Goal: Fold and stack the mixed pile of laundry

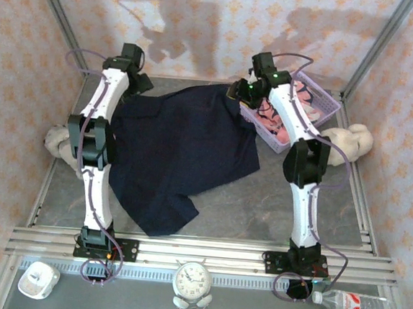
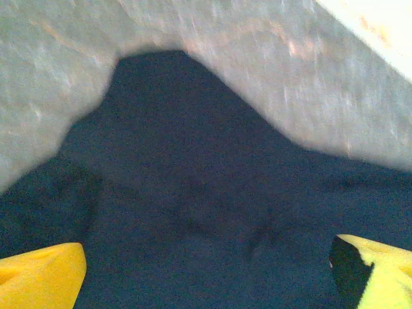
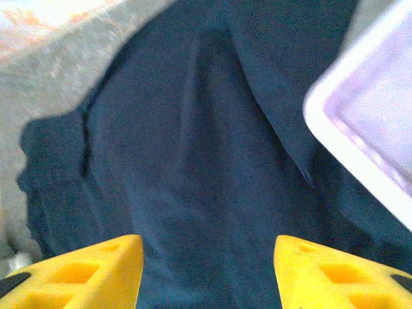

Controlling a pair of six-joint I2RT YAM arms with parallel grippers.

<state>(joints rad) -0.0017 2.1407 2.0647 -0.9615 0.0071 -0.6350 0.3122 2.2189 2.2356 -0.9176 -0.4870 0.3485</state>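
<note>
Top view gives the layout. Navy garment is spread flat mid-table, with 1 sleeve reaching toward the near rail. Pink printed garment is bunched inside the lavender basket at far right, and the basket's left corner touches the navy cloth. Left gripper is at the garment's far-left corner. Right gripper is at its far-right corner, just beside the basket. Can't tell the jaw gap from above.

Wrist views settle that:
- Left wrist, blurry: yellow fingertips sit at both bottom corners. Jaws are spread wide with nothing gripped, navy cloth below, and a pointed cloth edge against the grey table.
- Right wrist: jaws are only part open and holding nothing, over creased navy cloth. The basket rim is up and to the right, lying over the cloth.

Off the cloth, from the top view:
- 2 plush toys — right plush by the basket, left plush beside the left arm
- alarm clock, water bottle and small white object on the near side of the rail
</note>
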